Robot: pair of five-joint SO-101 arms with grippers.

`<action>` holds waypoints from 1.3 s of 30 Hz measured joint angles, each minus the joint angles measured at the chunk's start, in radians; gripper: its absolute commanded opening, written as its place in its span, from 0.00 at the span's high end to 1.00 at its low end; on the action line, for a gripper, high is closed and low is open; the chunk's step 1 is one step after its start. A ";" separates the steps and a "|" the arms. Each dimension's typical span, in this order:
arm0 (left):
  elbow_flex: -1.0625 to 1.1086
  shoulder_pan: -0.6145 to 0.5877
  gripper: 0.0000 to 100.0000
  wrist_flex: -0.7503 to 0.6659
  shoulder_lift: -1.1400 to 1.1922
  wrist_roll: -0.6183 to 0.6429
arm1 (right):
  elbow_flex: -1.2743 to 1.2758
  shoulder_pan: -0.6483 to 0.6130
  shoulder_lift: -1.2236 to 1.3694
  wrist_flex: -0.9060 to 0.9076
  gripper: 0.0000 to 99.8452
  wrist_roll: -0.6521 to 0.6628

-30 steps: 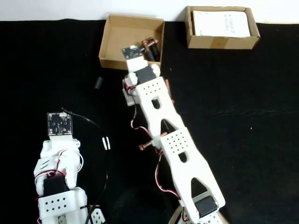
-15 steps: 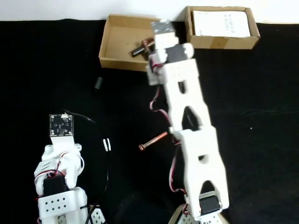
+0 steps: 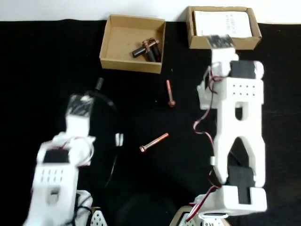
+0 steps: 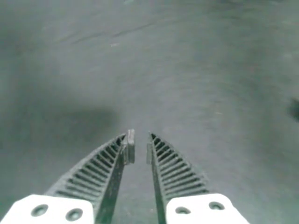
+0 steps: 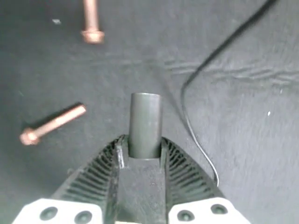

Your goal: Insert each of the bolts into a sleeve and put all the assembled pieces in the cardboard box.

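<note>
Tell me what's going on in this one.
The right gripper holds a dark sleeve over the black cloth. Two bolts lie loose between the arms: a near bolt and a far bolt closer to the cardboard box, which already holds some assembled pieces. The left gripper hovers slightly open over bare cloth.

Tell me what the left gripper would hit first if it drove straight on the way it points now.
Most likely just the black table cloth. Nothing lies on it in line with the left gripper, so the way looks free down to the cloth, though depth is hard to judge here.
</note>
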 measured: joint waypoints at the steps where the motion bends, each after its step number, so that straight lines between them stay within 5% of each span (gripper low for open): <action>1: -0.068 0.035 0.93 0.021 0.081 0.000 | 0.058 0.011 -0.015 -0.038 0.99 0.000; 7: -0.552 0.230 0.93 0.219 0.493 0.012 | 0.420 0.038 -0.069 -0.353 0.99 0.000; 17: -1.303 0.494 0.86 0.626 1.059 0.374 | 0.878 0.091 -0.118 -0.816 0.99 0.000; 25: -1.379 0.568 0.81 0.683 1.272 0.695 | 1.083 0.137 -0.132 -1.185 0.99 -0.190; 33: -1.381 0.690 0.79 0.683 1.272 0.824 | 1.315 0.144 -0.164 -1.588 0.99 -0.328; 39: -1.381 0.687 0.79 0.683 1.407 0.844 | 1.323 0.146 -0.163 -1.643 0.99 -0.342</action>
